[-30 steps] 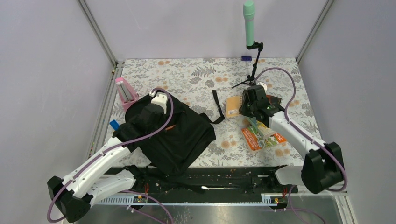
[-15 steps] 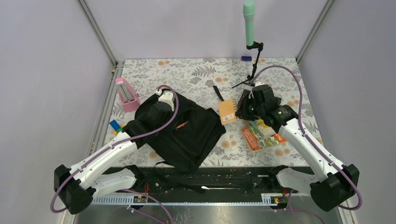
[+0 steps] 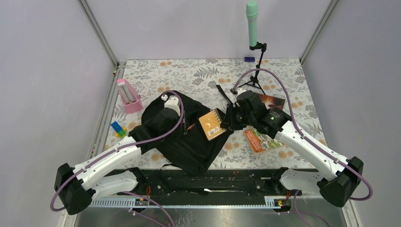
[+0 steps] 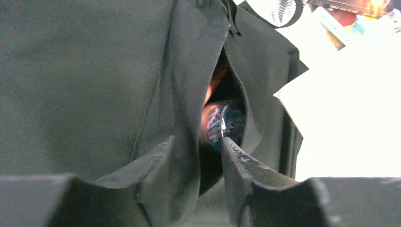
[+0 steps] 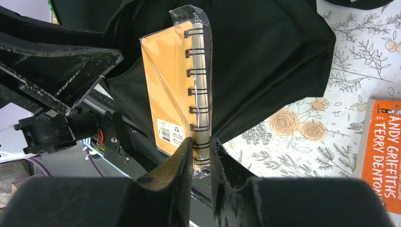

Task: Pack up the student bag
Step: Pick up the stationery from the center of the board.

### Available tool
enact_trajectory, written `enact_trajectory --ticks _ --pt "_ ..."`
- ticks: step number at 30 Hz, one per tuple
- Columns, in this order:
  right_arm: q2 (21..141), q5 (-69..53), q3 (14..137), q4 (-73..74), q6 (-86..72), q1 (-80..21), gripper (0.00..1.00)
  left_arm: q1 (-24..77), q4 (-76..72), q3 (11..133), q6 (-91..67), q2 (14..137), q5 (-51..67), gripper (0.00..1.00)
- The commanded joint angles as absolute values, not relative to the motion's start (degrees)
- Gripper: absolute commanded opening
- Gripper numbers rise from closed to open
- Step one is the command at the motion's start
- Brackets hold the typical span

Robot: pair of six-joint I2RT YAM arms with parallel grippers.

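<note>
The student bag (image 3: 189, 146) lies left of centre, a black backpack with its zip gaping. My left gripper (image 3: 163, 118) sits on its upper left part. In the left wrist view the bag (image 4: 85, 71) fills the frame; the left gripper (image 4: 197, 139) is open, a fold of the zip edge lying between its fingers, and a coloured item (image 4: 222, 123) shows inside the opening. My right gripper (image 3: 227, 120) is shut on an orange spiral notebook (image 3: 211, 125), held over the bag's right side. In the right wrist view the gripper (image 5: 202, 142) pinches the wrapped notebook (image 5: 175, 94) at its wire spine, above the bag (image 5: 265, 56).
An orange book (image 3: 257, 140) (image 5: 385, 151) lies on the table right of the bag, with a dark book (image 3: 272, 100) behind it. A pink stand (image 3: 126, 94) and coloured blocks (image 3: 118, 128) sit at the left. A green microphone (image 3: 252, 23) on a tripod stands at the back.
The right gripper has carried the notebook leftward from the table to over the bag. The left gripper's jaws, shut on the bag before, have come apart; the bag shifted right.
</note>
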State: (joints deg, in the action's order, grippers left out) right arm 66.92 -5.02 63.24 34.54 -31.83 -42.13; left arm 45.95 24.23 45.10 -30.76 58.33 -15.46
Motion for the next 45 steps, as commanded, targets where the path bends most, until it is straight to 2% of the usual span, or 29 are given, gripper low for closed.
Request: enact_trajectory --ticks 1,2,5,7,11,16,21,25,31,38,45 --pt "64.11 -4.20 63.27 29.22 -32.07 -42.98 0.00 46.32 20.90 45.09 -31.63 52.08 -16.66 0.57" --pt "63.11 -4.28 62.57 27.98 -31.86 -42.97 0.00 46.32 21.18 45.27 -31.82 50.26 -17.06 0.66" --pt "60.30 -3.77 60.22 24.08 -32.09 -43.03 0.00 46.31 21.76 45.67 -32.57 45.23 -17.20 0.84" --pt "58.75 -3.52 58.73 20.98 -32.80 -43.21 0.00 46.32 21.80 46.36 -33.53 43.20 -15.37 0.89" --pt "56.26 -3.30 55.13 12.18 -34.82 -44.27 0.00 46.27 19.38 47.17 -38.04 42.40 -7.40 0.91" --pt "54.46 -2.99 51.67 1.65 -38.15 -45.94 0.00 46.32 6.45 43.43 -46.20 41.95 4.02 0.93" --pt "53.63 -2.99 50.71 -4.53 -39.35 -47.57 0.00 46.32 -1.56 40.97 -50.54 42.09 7.29 0.94" --pt "53.04 -3.35 50.01 -6.69 -39.82 -48.06 0.00 46.32 -1.40 40.79 -51.21 41.64 6.46 0.91" --pt "52.59 -5.27 48.94 -9.84 -40.60 -48.40 0.00 46.32 -3.51 40.39 -51.85 40.79 6.06 0.71" --pt "52.05 -6.85 48.78 -9.99 -40.10 -48.69 0.00 46.22 -5.78 40.49 -51.17 38.76 2.06 0.57" --pt "51.21 -7.38 48.35 -10.46 -39.82 -48.87 0.00 46.23 -5.95 41.91 -51.40 41.42 3.53 0.47"
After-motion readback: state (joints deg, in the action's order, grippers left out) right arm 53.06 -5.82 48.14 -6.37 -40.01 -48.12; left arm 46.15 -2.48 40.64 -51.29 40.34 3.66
